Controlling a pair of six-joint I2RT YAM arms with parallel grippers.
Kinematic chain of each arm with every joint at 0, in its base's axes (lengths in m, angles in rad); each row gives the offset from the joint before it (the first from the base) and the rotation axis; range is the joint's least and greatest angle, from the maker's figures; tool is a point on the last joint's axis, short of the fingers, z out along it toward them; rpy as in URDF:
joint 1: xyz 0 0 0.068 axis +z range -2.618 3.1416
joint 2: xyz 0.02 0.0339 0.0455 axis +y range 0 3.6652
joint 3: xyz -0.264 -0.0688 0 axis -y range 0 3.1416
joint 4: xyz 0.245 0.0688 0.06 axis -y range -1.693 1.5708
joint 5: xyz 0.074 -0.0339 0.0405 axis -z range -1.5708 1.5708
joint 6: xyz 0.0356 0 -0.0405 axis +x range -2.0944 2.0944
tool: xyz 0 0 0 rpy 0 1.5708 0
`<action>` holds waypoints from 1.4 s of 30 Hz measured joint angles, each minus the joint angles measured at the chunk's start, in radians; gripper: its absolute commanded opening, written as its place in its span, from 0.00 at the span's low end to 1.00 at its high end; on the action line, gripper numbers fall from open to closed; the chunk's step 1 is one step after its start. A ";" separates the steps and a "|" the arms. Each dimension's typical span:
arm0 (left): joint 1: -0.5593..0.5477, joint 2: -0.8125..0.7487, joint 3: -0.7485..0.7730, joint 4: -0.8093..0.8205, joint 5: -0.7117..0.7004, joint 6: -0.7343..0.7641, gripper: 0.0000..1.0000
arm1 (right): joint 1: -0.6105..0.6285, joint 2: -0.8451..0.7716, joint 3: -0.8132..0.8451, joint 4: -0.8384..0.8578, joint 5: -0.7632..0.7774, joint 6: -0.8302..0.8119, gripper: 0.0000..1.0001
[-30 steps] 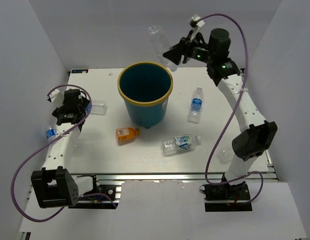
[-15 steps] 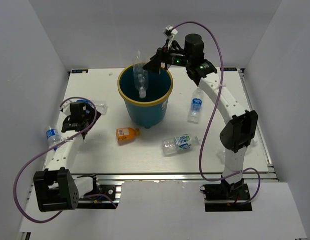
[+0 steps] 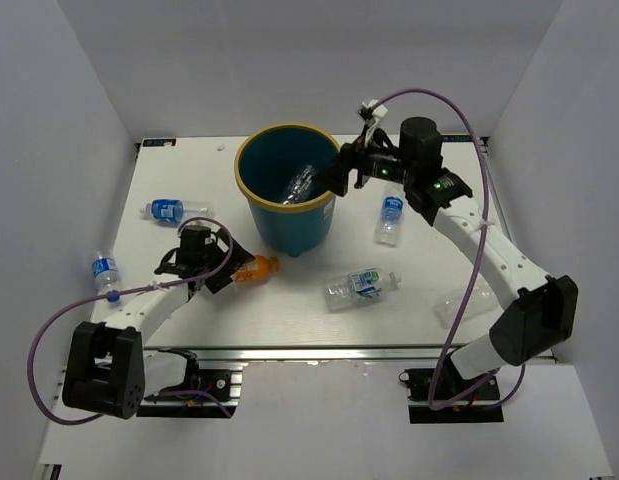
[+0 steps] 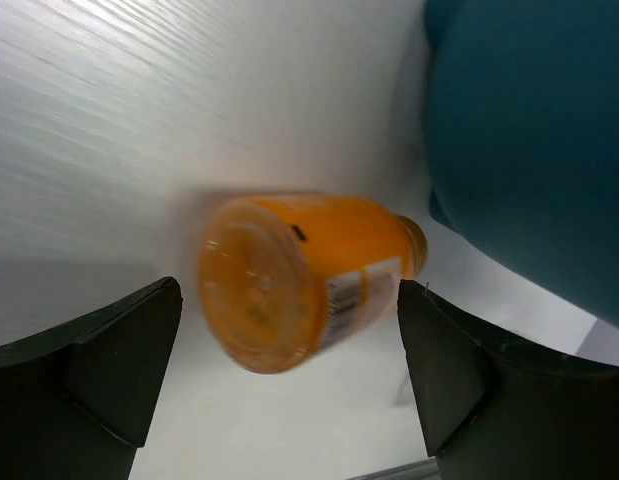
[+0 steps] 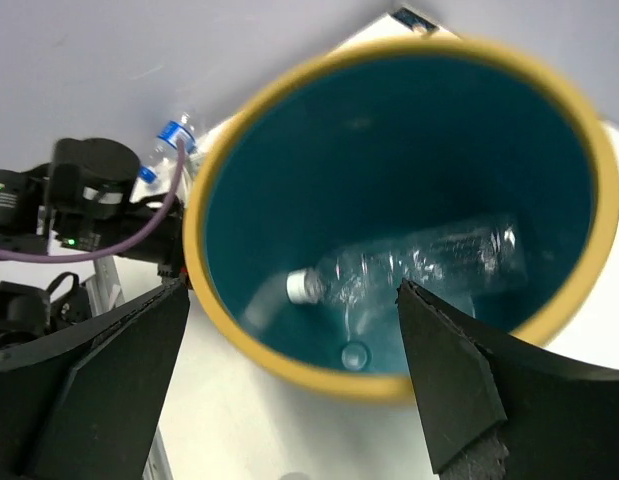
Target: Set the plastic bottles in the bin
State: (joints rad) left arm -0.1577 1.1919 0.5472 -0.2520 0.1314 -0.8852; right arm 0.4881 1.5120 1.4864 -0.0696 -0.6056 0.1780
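The teal bin (image 3: 311, 228) with a yellow-tan rim stands mid-table. Inside it lies a clear bottle (image 3: 298, 185) with a white cap (image 5: 419, 265). My right gripper (image 3: 340, 178) hovers open at the bin's right rim (image 5: 221, 335), holding nothing. A short orange bottle (image 3: 256, 267) lies on its side in front of the bin. My left gripper (image 3: 227, 275) is open just left of it; in the left wrist view the orange bottle (image 4: 299, 280) lies ahead between the fingers (image 4: 109, 370), untouched. More bottles lie loose: blue-labelled ones (image 3: 167, 210), (image 3: 104, 268), (image 3: 391, 215) and a green-white one (image 3: 361, 284).
The bin's teal wall (image 4: 529, 150) rises right behind the orange bottle. A clear object (image 3: 457, 300) lies partly hidden behind my right arm. White walls close the table at the back and both sides. A metal rail runs along the near edge.
My right gripper carried the clear bottle over the bin, opened, and the bottle dropped inside. My left arm swung from the far-left bottle to the orange bottle.
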 measured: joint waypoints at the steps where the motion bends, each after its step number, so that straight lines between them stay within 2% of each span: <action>1: -0.023 0.000 0.000 0.007 -0.010 -0.014 0.98 | 0.000 -0.023 -0.047 0.020 0.014 0.003 0.89; 6: -0.071 0.031 0.000 0.048 -0.027 -0.058 0.98 | 0.000 -0.100 -0.222 0.069 0.065 0.030 0.89; 15: -0.097 0.103 -0.029 0.179 -0.027 -0.122 0.98 | 0.000 -0.218 -0.347 0.088 0.183 0.051 0.89; 16: -0.098 0.109 -0.029 0.187 -0.032 -0.126 0.92 | 0.000 -0.227 -0.357 0.088 0.189 0.051 0.89; 19: -0.100 0.115 -0.026 0.207 -0.050 -0.134 0.83 | 0.000 -0.250 -0.385 0.088 0.216 0.051 0.89; 20: -0.100 0.116 -0.026 0.209 -0.057 -0.135 0.74 | 0.000 -0.257 -0.394 0.085 0.227 0.051 0.89; 23: -0.101 0.114 -0.029 0.184 -0.072 -0.135 0.57 | 0.000 -0.281 -0.410 0.079 0.260 0.051 0.89; 26: -0.105 0.095 -0.029 0.162 -0.100 -0.137 0.49 | 0.000 -0.315 -0.431 0.080 0.291 0.051 0.89; 30: -0.106 0.045 -0.033 0.103 -0.147 -0.131 0.31 | 0.000 -0.348 -0.450 0.080 0.322 0.050 0.89; 33: -0.106 0.005 -0.033 0.067 -0.173 -0.124 0.22 | 0.000 -0.360 -0.458 0.079 0.343 0.050 0.89; 34: -0.106 -0.007 -0.033 0.056 -0.179 -0.122 0.09 | 0.000 -0.364 -0.461 0.080 0.349 0.050 0.89; 36: -0.106 -0.027 -0.032 0.031 -0.190 -0.114 0.01 | -0.002 -0.373 -0.469 0.078 0.362 0.048 0.89; 42: -0.107 -0.126 0.058 -0.146 -0.286 -0.089 0.00 | -0.002 -0.423 -0.480 0.066 0.446 0.040 0.90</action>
State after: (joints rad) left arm -0.2646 1.0664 0.6048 -0.3977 -0.1551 -0.9745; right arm 0.4866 1.0889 1.0069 -0.0040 -0.1596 0.2184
